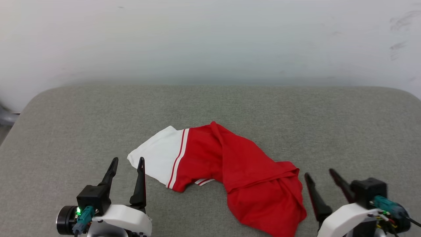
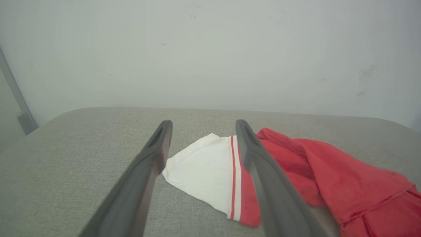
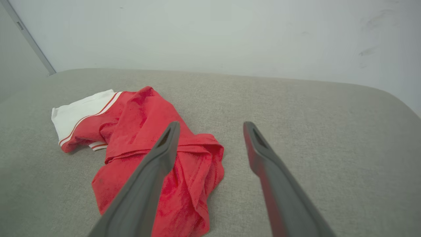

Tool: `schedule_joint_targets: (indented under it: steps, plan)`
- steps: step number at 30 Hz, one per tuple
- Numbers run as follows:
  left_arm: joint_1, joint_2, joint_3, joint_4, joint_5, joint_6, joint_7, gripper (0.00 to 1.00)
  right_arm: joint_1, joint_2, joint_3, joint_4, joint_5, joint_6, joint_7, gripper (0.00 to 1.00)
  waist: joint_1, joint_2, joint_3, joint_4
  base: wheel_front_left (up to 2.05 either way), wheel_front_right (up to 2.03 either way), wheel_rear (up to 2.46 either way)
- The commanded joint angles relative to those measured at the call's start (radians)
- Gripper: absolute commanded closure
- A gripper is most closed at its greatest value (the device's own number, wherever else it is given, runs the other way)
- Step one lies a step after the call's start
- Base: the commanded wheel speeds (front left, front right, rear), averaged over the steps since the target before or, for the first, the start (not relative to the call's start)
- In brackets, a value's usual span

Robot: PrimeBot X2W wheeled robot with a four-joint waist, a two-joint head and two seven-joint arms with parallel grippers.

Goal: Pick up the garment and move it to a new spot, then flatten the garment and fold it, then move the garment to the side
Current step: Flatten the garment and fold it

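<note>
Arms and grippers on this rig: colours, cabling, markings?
Left gripper and right gripper match: two long, tapering dark fingers with a slot near each tip, on a black block over a white moulded wrist shell. Each carries a teal plug; the left shows a green light and round black lens, the right thin red and yellow wires.

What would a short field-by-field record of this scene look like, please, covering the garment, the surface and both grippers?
garment: red shirt, crumpled in a heap, neither flattened nor folded
white sleeve end: edged with thin red stripes, lying toward the robot's left
surface: grey fabric-covered top with rounded corners
wall: pale, lightly scuffed, behind the surface
left gripper: open, empty, by the white sleeve end
right gripper: open, empty, just beside the heap's red end
</note>
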Motion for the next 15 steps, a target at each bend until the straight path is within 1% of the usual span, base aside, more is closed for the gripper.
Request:
schedule_joint_targets:
  steps: [1, 3, 4, 5, 8, 9, 13, 15]
  plan:
    - [-0.010, -0.005, 0.006, -0.005, -0.009, 0.005, 0.001, 0.00, 0.008, -0.015, 0.025, 0.013, 0.006, -0.001, 0.041, 0.00, 0.0000, 0.0000, 0.007, 0.015, 0.00, 0.00, 0.00]
    - [-0.010, -0.003, 0.009, -0.004, -0.006, 0.008, 0.000, 0.00, 0.009, -0.043, 0.064, 0.026, 0.017, -0.001, 0.094, 0.00, 0.0000, 0.0000, 0.012, 0.027, 0.00, 0.00, 0.00]
    - [-0.010, -0.003, 0.009, -0.004, -0.006, 0.008, 0.000, 0.00, 0.009, -0.043, 0.064, 0.026, 0.017, -0.001, 0.094, 0.00, 0.0000, 0.0000, 0.012, 0.027, 0.00, 0.00, 0.00]
    - [-0.010, -0.005, 0.012, -0.002, -0.010, 0.008, -0.002, 0.00, 0.012, -0.072, 0.112, 0.043, 0.038, -0.001, 0.150, 0.00, 0.0000, 0.0000, 0.017, 0.038, 0.00, 0.00, 0.00]
    - [-0.015, -0.008, 0.014, -0.004, -0.011, 0.008, -0.004, 0.00, 0.010, -0.128, 0.191, 0.062, 0.068, -0.001, 0.230, 0.00, 0.0000, 0.0000, 0.031, 0.053, 0.00, 0.00, 0.00]
    - [-0.015, -0.008, 0.014, -0.004, -0.011, 0.008, -0.004, 0.00, 0.010, -0.128, 0.191, 0.062, 0.068, -0.001, 0.230, 0.00, 0.0000, 0.0000, 0.031, 0.053, 0.00, 0.00, 0.00]
    - [-0.028, -0.010, 0.018, -0.007, -0.005, 0.008, -0.006, 0.00, -0.016, -0.191, 0.307, 0.088, 0.126, -0.001, 0.307, 0.00, 0.0000, 0.0000, 0.059, 0.068, 0.00, 0.00, 0.00]
    - [-0.034, -0.013, 0.022, -0.009, -0.002, 0.007, -0.007, 0.00, -0.043, -0.215, 0.352, 0.102, 0.147, -0.001, 0.326, 0.00, 0.0000, 0.0000, 0.078, 0.074, 0.00, 0.00, 0.00]
